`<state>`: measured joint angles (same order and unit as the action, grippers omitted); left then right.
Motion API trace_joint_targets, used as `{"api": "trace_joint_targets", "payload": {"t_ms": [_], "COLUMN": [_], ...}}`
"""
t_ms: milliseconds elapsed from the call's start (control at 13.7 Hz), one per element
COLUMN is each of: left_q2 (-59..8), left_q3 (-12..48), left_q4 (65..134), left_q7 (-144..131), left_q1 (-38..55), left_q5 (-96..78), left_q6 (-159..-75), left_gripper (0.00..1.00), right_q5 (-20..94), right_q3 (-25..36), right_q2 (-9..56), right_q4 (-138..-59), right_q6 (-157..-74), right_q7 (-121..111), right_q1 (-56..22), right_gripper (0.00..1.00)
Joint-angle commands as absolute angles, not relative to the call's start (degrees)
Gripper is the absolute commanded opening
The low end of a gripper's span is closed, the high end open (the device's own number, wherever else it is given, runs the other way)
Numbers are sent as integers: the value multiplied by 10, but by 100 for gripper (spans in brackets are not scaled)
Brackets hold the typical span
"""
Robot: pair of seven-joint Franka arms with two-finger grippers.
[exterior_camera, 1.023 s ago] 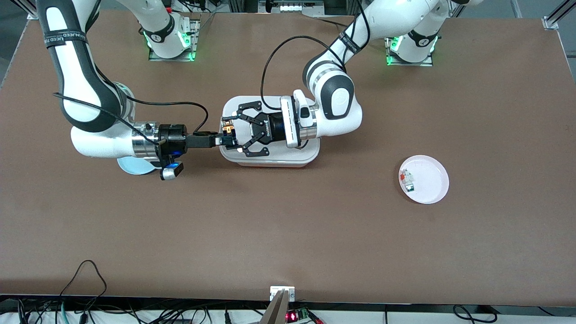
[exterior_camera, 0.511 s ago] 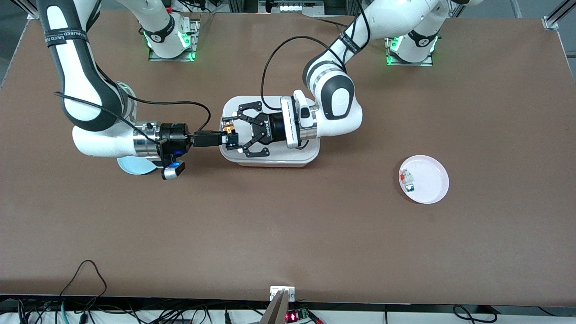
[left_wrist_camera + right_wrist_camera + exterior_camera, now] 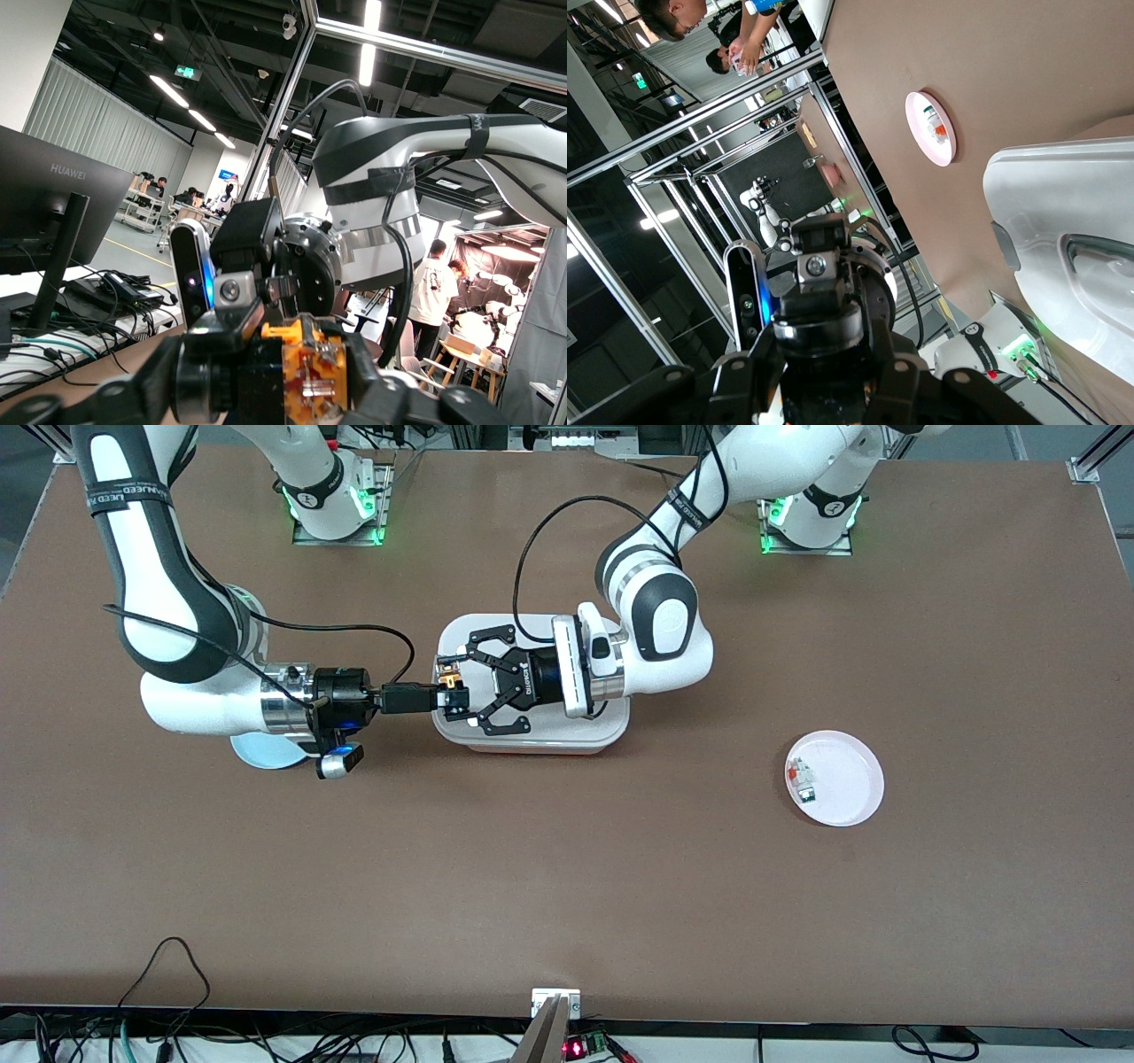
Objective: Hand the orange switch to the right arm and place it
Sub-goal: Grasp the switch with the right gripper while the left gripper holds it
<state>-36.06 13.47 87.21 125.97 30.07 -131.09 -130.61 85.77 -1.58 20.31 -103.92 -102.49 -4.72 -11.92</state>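
The orange switch (image 3: 454, 680) hangs in the air over the white tray (image 3: 585, 731), between the two grippers, which meet head-on. My left gripper (image 3: 456, 685), with the wide black linkage fingers, is open around it. In the left wrist view the switch (image 3: 310, 372) fills the lower middle, orange face with metal pins toward the camera, black body beside it. My right gripper (image 3: 449, 698), slim and black, is right against the switch at the tray's edge toward the right arm's end. The right wrist view shows the left gripper's body (image 3: 819, 328) head-on.
A pink plate (image 3: 850, 779) with small white pieces (image 3: 802, 779) lies toward the left arm's end, nearer the front camera. A pale blue plate (image 3: 261, 753) lies partly under the right arm's wrist. The pink plate (image 3: 930, 133) and the tray (image 3: 1036, 204) also show in the right wrist view.
My right gripper has stayed beside the switch, barely moving. The left gripper and the switch have stayed put.
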Motion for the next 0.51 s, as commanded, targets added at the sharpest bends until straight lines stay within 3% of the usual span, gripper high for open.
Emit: {"api": "trace_joint_targets", "payload": {"t_ms": [0,438], "left_q2": [-354,-310], "left_q3": [134,135], "left_q4": [865,893], "left_q7": [1263,1098], "left_q1": [288,224], "left_q5": [-1325,-1151], "left_q6": [-1310,-1282], "left_gripper": [100,100], "right_q5": [863,803], "right_q3": [-15,-13], "right_q2": [195,196], "right_q4": [-1042,-1025], "right_q6": [-1027,-1027], "right_q7": [-38,-47], "right_q1": [-120,-117], "right_gripper": [9,9]}}
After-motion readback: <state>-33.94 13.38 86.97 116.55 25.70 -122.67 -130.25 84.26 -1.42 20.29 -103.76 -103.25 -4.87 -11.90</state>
